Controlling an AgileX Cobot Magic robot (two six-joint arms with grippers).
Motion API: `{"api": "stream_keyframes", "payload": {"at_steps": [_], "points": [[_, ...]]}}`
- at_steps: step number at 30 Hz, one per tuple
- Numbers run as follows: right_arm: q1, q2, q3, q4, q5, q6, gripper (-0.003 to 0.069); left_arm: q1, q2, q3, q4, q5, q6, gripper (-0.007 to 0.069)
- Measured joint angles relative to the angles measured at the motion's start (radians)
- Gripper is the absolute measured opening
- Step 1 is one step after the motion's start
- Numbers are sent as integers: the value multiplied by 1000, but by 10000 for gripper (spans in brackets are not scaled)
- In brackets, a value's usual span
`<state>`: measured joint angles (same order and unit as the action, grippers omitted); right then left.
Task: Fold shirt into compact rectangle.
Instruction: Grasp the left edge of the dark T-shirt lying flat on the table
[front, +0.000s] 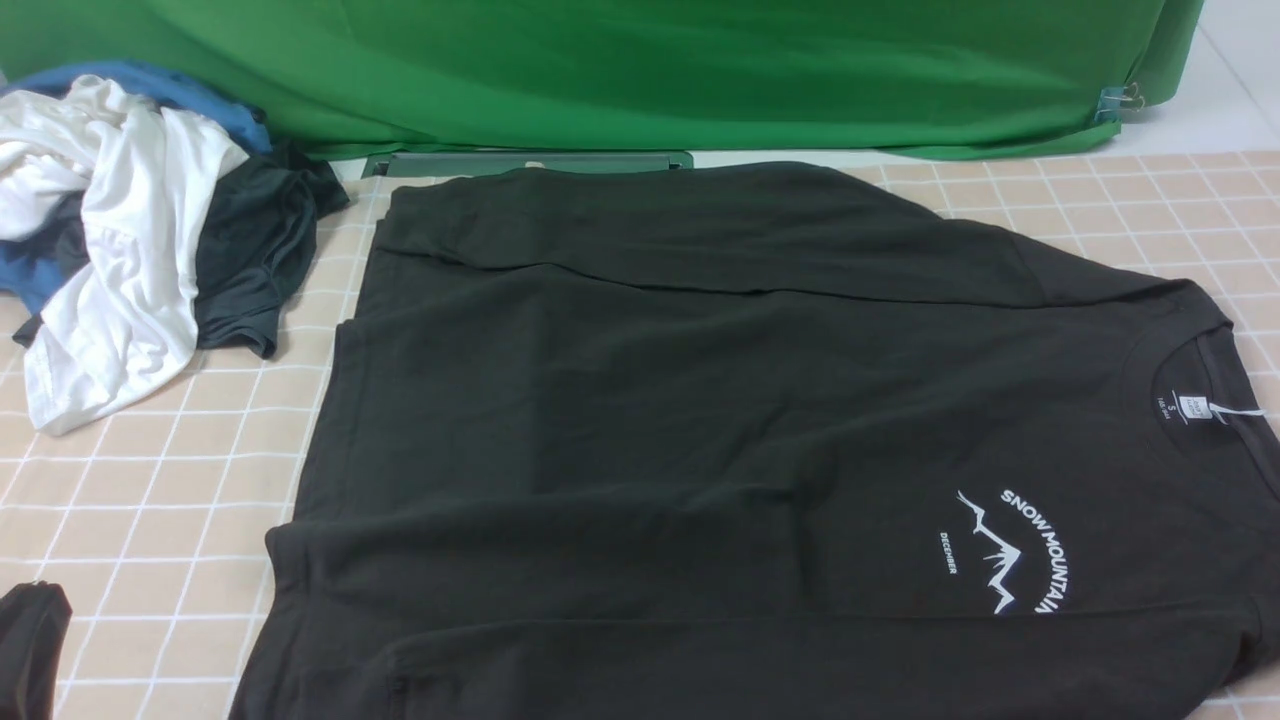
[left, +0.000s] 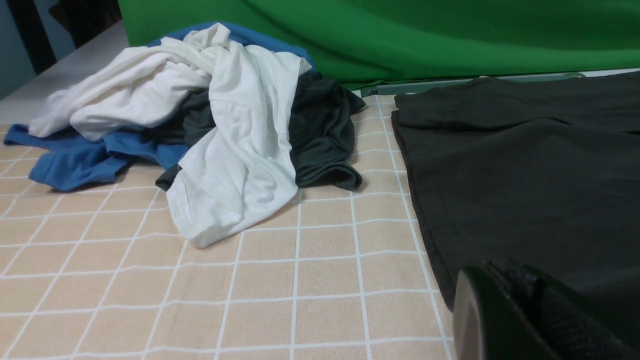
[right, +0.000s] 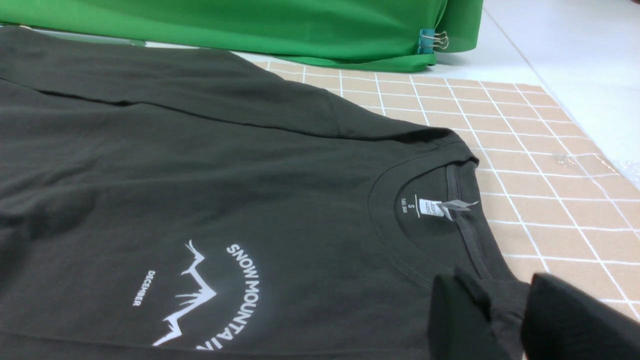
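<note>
The black shirt (front: 650, 400) lies flat across the checked cloth, collar and white neck label (front: 1190, 405) to the right, the mountain print (front: 1010, 550) facing up. Both long sides are folded inward over its body. In the right wrist view my right gripper (right: 500, 300) is part open over the shirt (right: 200, 175) at the shoulder edge beside the collar; this gripper is out of the front view. My left gripper (front: 30, 630) is in the air at the near left, shut and empty, apart from the shirt's hem side (left: 525, 175).
A pile of white, blue and dark teal-grey clothes (front: 130, 230) sits at the far left. A green backdrop (front: 650, 70) hangs behind, held by a clip (front: 1120, 100). A green bar (front: 530, 162) lies at the shirt's far edge. The checked cloth (front: 150, 500) ends at the right.
</note>
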<state>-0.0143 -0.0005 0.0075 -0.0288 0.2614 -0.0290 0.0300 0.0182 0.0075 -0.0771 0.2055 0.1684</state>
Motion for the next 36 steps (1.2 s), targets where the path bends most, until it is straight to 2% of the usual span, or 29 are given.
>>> {"api": "stream_keyframes", "payload": {"at_steps": [3,10,15,20,21,24,26,28,30,31,34,36], "points": [[0,0,0,0,0,0,240,0,0,0,-41,-43,-8,22],[0,0,0,0,0,0,240,0,0,0,-219,-193,-112,22],[0,0,0,0,0,0,239,0,0,0,-301,-372,-304,22],[0,0,0,9,-13,0,239,0,0,0,-293,-631,-458,22],[0,0,0,40,-62,2,239,0,0,-24,-262,-654,-529,22],[0,0,0,108,-198,49,239,0,21,-148,-166,-519,-639,22],[0,0,0,143,-310,139,239,0,90,-306,-64,-306,-700,22],[0,0,0,156,-375,198,239,0,172,-459,-26,-103,-683,22],[0,0,0,162,-404,238,239,0,262,-575,-19,85,-607,22],[0,0,0,163,-413,253,239,0,336,-651,-34,244,-516,22],[0,0,0,166,-421,269,239,0,497,-772,-98,497,-357,22],[0,0,0,166,-427,274,239,0,638,-814,-176,638,-201,22]]}}
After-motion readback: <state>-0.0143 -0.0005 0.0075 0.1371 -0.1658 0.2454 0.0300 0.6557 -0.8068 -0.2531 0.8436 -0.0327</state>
